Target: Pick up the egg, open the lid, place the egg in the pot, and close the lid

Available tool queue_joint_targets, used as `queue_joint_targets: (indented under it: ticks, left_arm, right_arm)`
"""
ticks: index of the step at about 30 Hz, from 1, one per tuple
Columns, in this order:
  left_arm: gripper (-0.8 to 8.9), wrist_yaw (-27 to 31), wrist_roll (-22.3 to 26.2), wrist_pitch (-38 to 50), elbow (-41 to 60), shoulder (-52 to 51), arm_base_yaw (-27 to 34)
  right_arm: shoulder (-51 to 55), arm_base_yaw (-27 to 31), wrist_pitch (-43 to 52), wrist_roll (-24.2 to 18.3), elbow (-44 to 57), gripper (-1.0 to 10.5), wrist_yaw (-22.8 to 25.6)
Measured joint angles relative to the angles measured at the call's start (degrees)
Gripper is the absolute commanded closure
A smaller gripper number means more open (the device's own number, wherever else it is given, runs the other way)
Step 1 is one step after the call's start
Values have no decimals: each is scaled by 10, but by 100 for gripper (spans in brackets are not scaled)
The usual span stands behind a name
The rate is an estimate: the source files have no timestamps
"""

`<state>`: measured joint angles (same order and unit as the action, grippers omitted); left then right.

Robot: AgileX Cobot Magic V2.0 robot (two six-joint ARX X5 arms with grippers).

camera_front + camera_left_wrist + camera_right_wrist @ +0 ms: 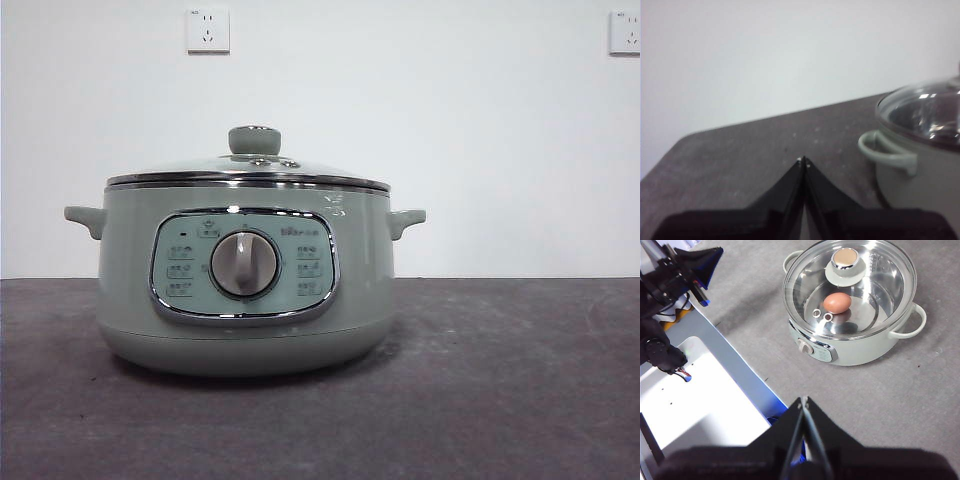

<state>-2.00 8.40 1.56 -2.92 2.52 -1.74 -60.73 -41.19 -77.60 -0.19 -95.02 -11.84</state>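
Observation:
The pale green pot (245, 290) stands on the dark table with the glass lid (250, 172) closed on it. From high above, the right wrist view shows the pot (860, 352), the lid (880, 290) with its knob, and the brown egg (837, 303) lying inside the pot under the glass. My right gripper (803, 400) is shut and empty, well above the table and away from the pot. My left gripper (803, 161) is shut and empty, above the table, some way off from the pot's side handle (885, 152). Neither gripper shows in the front view.
A white base plate (700, 415) with cables and the other arm's black parts (685, 270) lies along the table's edge in the right wrist view. Wall sockets (208, 30) sit on the white wall behind.

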Motion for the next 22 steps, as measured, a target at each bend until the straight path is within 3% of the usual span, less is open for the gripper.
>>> queue_joint_targets:
  ticks: [12, 22]
  left_arm:
    - [817, 3, -48, -119, 19, -22, 2]
    - [817, 3, -75, -121, 19, -23, 2]
  right_arm:
    - [0, 0, 0, 0, 0, 946, 0]
    - [2, 0, 0, 0, 0, 946, 0]
